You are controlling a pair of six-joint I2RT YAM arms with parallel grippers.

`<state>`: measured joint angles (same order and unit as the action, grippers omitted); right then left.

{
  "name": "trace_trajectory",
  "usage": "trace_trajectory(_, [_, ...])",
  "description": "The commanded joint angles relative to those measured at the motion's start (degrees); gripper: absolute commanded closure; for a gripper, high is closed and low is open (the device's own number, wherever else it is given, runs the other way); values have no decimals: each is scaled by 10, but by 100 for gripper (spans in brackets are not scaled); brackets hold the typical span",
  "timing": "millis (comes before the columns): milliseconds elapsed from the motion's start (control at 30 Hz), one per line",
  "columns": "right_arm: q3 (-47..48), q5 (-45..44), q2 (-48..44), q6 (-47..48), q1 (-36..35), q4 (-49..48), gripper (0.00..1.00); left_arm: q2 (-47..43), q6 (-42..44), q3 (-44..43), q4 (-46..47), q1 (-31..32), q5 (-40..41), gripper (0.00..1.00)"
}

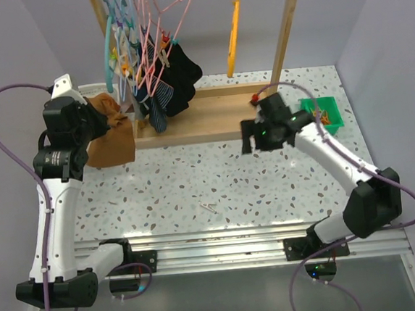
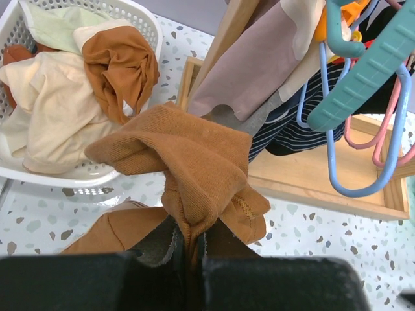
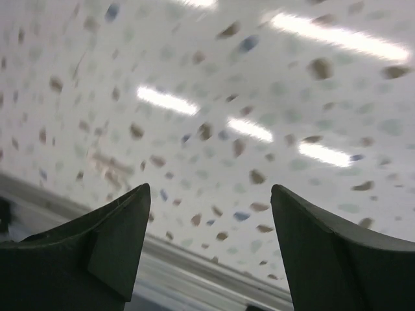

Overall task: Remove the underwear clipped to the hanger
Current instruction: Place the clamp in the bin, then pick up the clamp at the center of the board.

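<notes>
1. Nearest us in the top view, the table [image 1: 217, 184] is a smooth white slab flecked with grey and brown chips, and a ribbed metal rail runs along its bottom edge.
2. The left gripper [image 2: 188, 259] sits at the bottom of its wrist view. Its dark, matte fingers [image 2: 224, 243] are pressed together on a bunched fold of brown cloth [image 2: 194, 162], a soft ribbed knit with a stitched hem that hangs in loose lumps.
3. The right gripper [image 3: 207, 249] has its two blunt, wedge-shaped fingers [image 3: 110, 253] spread wide, with only blurred speckled tabletop between them. In the top view it hovers right of centre over the table.
4. In the upper left of the left wrist view, a white plastic basket [image 2: 146, 19] with a slotted wall holds crumpled cream and brown fabric.
5. Farther back stands a pale wooden rack [image 1: 211, 115] with a flat tray base and slanted posts.
6. A limp matte black cloth hangs from thin pink wire hangers [image 1: 158, 43] at the upper centre-left of the top view, beside a dark striped garment [image 1: 159, 112]. The underwear is the brown cloth held in the left gripper, well apart from the right gripper, up and to its left.
7. A small green bin [image 1: 333, 119] sits at the right edge.
</notes>
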<state>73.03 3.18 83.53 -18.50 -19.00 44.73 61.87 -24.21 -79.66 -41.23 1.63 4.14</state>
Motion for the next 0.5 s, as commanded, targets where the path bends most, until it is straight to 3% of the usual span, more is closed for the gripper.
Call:
trace_trajectory(0, [-68,54,-53,4,-179,12,21,-18,-15,7,28,-5,-19,100])
trace_trajectory(200, [-33,-43,17,9,-385,20,21,-25,-22,14,32,-4,-34,100])
trace_trajectory(467, [36,-80,159,50,-459,-26,20,-40,-25,27,31,-4,-34,100])
